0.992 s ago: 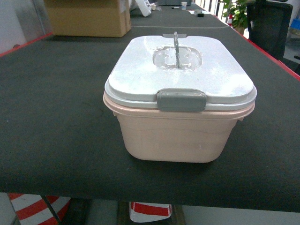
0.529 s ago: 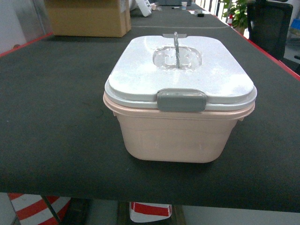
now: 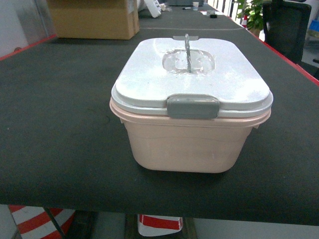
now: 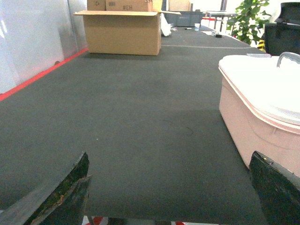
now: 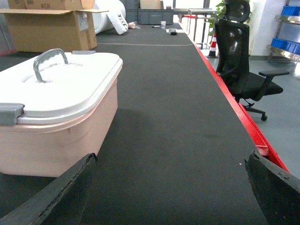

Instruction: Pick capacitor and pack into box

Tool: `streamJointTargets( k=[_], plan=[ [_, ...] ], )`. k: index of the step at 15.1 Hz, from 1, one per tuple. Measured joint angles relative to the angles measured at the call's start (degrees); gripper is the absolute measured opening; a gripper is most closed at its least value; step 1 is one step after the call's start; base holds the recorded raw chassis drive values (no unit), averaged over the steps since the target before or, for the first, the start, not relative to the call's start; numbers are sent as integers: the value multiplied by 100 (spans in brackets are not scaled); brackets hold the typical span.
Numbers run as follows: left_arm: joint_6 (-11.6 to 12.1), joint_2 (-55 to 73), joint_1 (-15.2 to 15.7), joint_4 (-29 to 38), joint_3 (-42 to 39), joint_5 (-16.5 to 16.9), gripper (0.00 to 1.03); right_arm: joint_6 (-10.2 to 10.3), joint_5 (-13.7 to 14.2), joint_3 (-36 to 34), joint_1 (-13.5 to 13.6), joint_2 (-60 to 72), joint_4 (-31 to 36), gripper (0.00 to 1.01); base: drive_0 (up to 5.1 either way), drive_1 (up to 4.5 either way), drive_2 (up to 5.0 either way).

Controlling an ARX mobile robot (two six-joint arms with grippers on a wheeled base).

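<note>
Box point(image 3: 192, 130) shut on the bench point(image 3: 60, 124), near its front edge, lid point(image 3: 192, 79) clipped on.
No capacitor shows anywhere; it may be packed inside, or not here. Left gripper point(image 4: 171, 187) and right gripper point(image 5: 171, 187) wait with fingers spread wide, holding nothing.

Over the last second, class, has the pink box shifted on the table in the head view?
No. The pink box keeps the same position against the cardboard carton behind it and the table's near edge.
</note>
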Motion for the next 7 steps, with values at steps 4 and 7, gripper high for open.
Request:
streamJointTargets(
  k=[4,7],
  plan=[
    [0,0,0,0,0,0,98,0,0,0,0,0,0,98,0,0,0],
    [0,0,0,0,0,0,98,0,0,0,0,0,0,98,0,0,0]
  ],
)
